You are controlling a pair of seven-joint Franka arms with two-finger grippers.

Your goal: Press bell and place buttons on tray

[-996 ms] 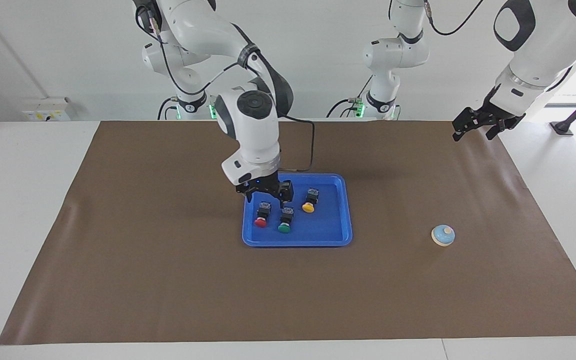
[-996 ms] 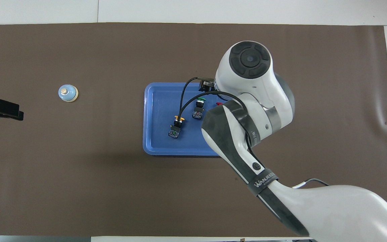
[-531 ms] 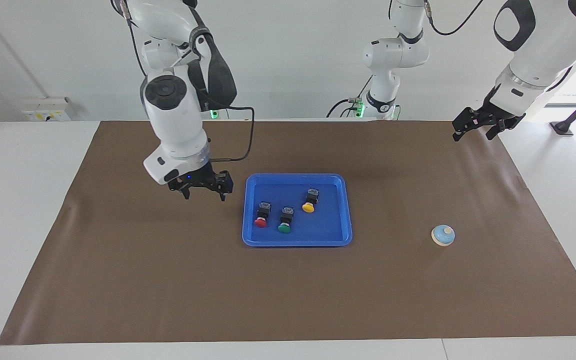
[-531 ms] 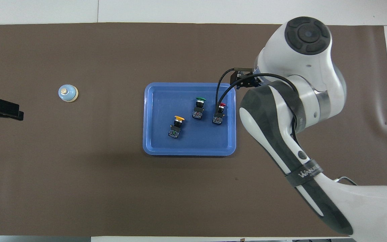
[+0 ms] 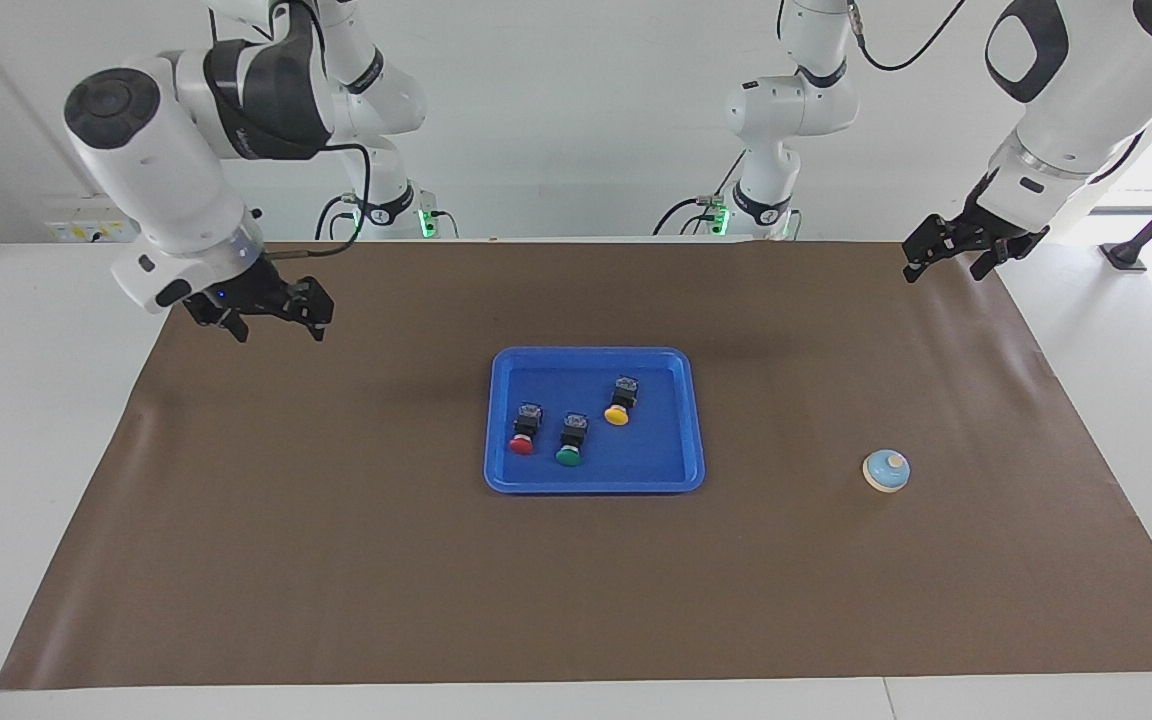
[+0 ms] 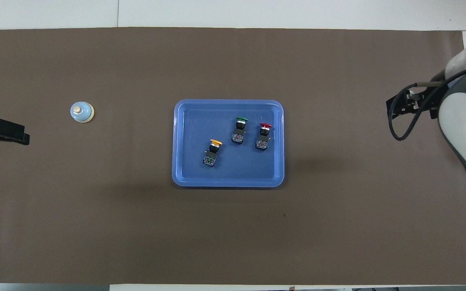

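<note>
The blue tray point(image 5: 594, 487) point(image 6: 178, 141) lies mid-mat. Three buttons lie in it: red point(image 5: 523, 432) point(image 6: 263, 136), green point(image 5: 570, 442) point(image 6: 239, 129) and yellow point(image 5: 620, 404) point(image 6: 212, 152). The light-blue bell point(image 5: 885, 470) point(image 6: 81, 111) stands on the mat toward the left arm's end, apart from the tray. My right gripper point(image 5: 276, 325) point(image 6: 403, 106) hangs open and empty over the mat toward the right arm's end, well off the tray. My left gripper point(image 5: 944, 268) point(image 6: 22, 137) waits open and empty over the mat's edge at its own end.
A brown mat point(image 5: 336, 560) covers most of the white table point(image 5: 26, 400). The left arm's base point(image 5: 766, 200) stands at the robots' edge. A loose black cable point(image 6: 397, 129) hangs from the right wrist.
The right gripper has swung away from above the red button in the tray to its own end of the table, empty. The buttons, bell and left arm have not moved.
</note>
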